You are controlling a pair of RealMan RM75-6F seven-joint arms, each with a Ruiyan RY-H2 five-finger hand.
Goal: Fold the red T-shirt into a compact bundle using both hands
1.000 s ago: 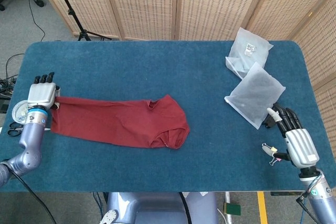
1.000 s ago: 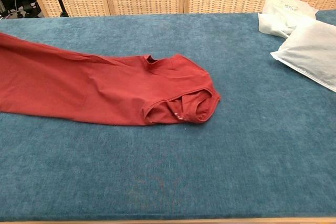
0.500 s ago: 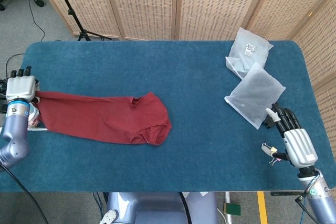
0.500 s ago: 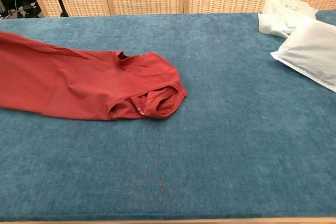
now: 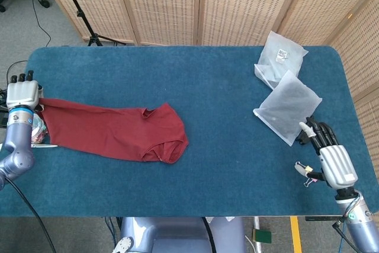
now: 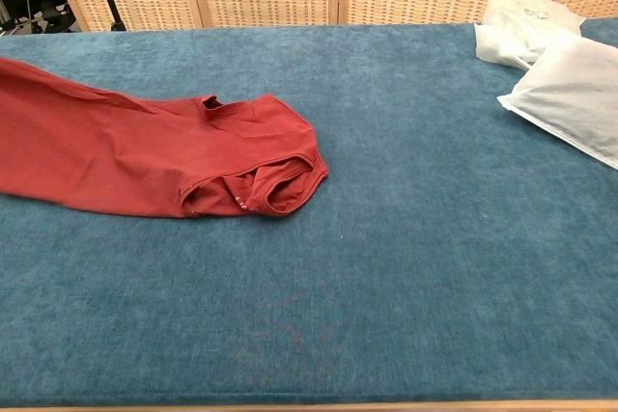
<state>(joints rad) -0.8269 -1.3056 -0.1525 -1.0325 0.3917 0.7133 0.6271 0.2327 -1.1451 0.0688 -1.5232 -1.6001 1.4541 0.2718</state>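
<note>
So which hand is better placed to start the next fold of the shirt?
The left hand, probably: it sits at the far left end of the red T-shirt and appears to hold it. The right hand rests by the white bags, well away from the cloth.

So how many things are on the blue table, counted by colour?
Red: 1, the T-shirt
White: 2, the plastic bags
Total: 3 things on the table, not counting the small items by the hands
</note>
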